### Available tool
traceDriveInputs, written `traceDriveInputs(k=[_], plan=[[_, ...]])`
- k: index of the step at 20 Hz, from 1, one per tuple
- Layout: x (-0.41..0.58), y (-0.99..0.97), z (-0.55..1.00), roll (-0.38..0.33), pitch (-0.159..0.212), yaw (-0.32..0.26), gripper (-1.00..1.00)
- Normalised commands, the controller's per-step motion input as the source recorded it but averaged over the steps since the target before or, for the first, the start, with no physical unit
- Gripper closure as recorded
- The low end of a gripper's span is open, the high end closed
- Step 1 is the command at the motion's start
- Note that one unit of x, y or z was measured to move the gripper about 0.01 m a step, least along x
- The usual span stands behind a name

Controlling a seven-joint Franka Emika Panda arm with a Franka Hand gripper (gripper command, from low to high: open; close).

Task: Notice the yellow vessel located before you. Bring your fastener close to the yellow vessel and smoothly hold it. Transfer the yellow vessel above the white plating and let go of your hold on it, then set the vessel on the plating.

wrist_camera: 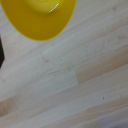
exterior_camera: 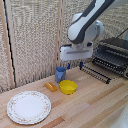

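Gripper [exterior_camera: 74, 65] hangs empty, fingers spread, above the yellow bowl [exterior_camera: 68, 87] on the bench [exterior_camera: 95, 102]. Bowl looks light, rigid, slick plastic; you should pinch its rim.

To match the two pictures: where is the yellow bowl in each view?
Exterior view: the yellow bowl sits on the wooden table, below the gripper, beside the blue cup.
Wrist view: the bowl is cut off by the picture's edge.
Shared landmark: the table's light planks.

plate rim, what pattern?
White plate, faint speckled brownish band around the rim. Shows best in the exterior view.
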Motion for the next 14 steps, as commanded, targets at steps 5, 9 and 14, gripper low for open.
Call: traceDriveInputs(k=[5,9,14], plan=[[0.080,-0.02,-0.53,-0.022,0.007,0.009,-1.00],[0.042,0.00,-0.58,-0.060,0.045,0.020,-1.00],[0.065,0.00,-0.53,-0.095,0.024,0.053,-1.00]])
